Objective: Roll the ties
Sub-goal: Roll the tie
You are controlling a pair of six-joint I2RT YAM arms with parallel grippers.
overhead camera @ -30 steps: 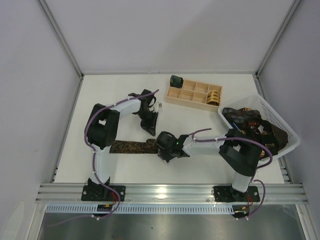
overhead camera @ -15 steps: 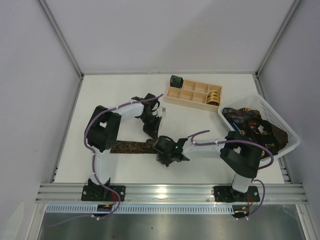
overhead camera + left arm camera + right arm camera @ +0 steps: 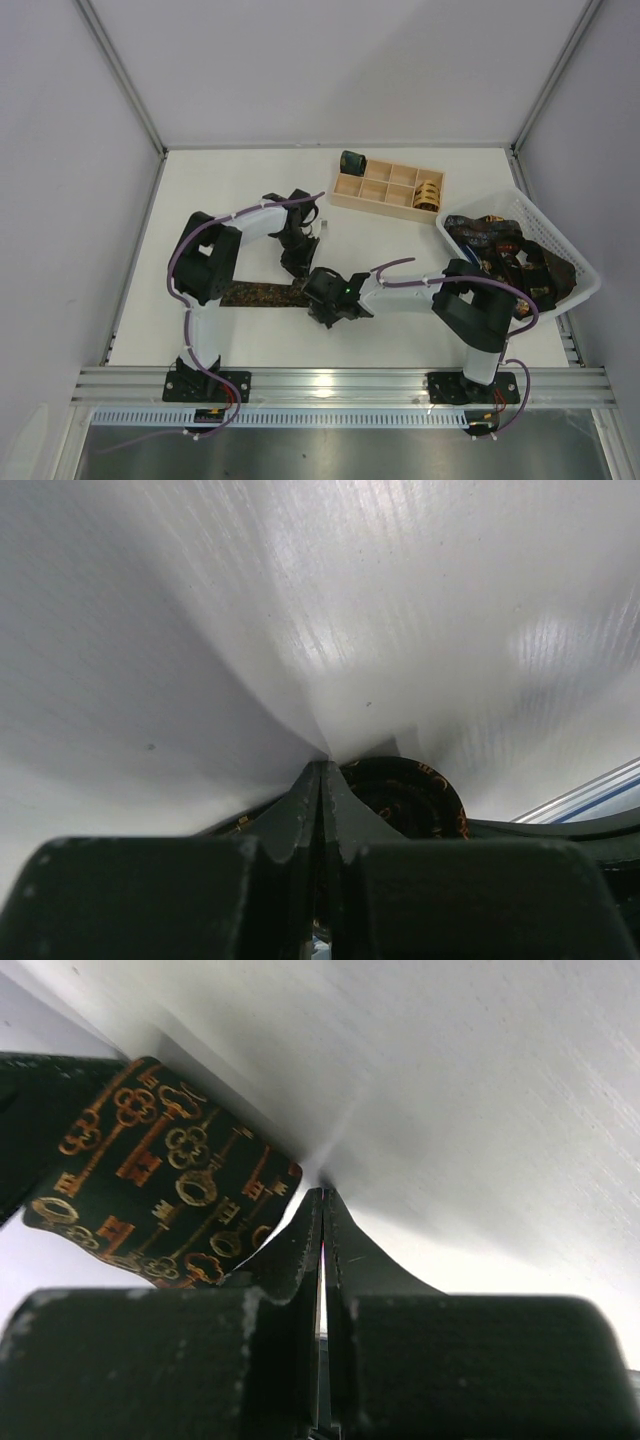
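Now the tie [image 3: 255,294] lies flat on the table [image 3: 230,200] before my left base, with its right end wound into a small coil [image 3: 405,798] just beyond my left gripper [image 3: 322,770]. Those fingers are pressed together, and my right gripper [image 3: 322,1195] is closed too, with nothing between its fingers. I judge the fabric light, soft and a little slippery — the coil may spring loose — so I should take hold across its sides, not on the loose tail.

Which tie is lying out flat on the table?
The dark, tan-speckled tie stretched along the near side of the table. The rest are heaped in the white basket or rolled up at the wooden tray.
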